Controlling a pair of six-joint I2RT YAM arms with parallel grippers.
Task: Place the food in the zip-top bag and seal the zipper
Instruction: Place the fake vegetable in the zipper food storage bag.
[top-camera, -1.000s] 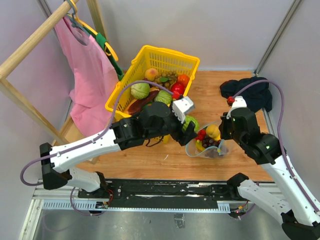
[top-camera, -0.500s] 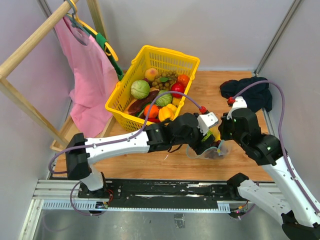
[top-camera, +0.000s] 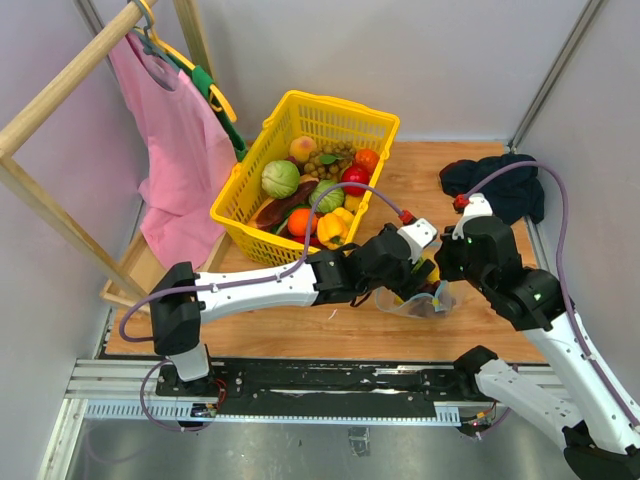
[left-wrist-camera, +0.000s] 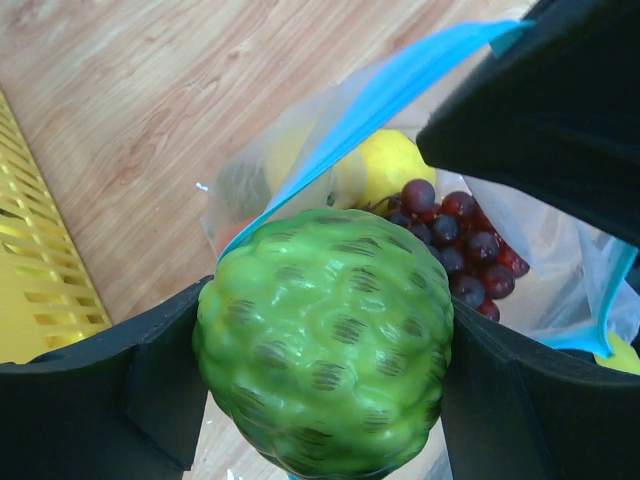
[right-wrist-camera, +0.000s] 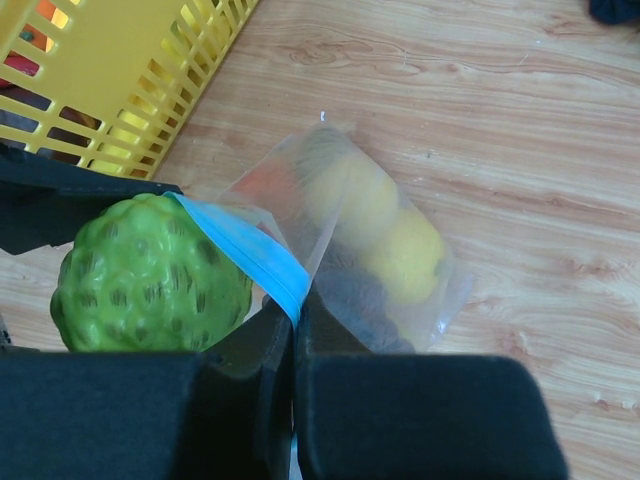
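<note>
The jaws of the left arm (top-camera: 250, 285) pinch a bumpy, glossy green round fruit (left-wrist-camera: 325, 350) from both sides, holding it right at the open mouth of the clear, floppy plastic zip-top bag (right-wrist-camera: 400, 250). The thin blue press-seal zipper strip (left-wrist-camera: 400, 85) runs along that mouth edge and passes just behind the fruit. The jaws of the right arm (top-camera: 530, 290) are pressed together on this blue strip, lifting one side of the mouth. Inside the bag lie a yellow lemon (left-wrist-camera: 390, 165), a cluster of dark purple grapes (left-wrist-camera: 460, 245) and a blurred red piece. The bag rests on the wooden tabletop (right-wrist-camera: 520, 120), near the yellow mesh basket (top-camera: 330, 110) of other produce.
</note>
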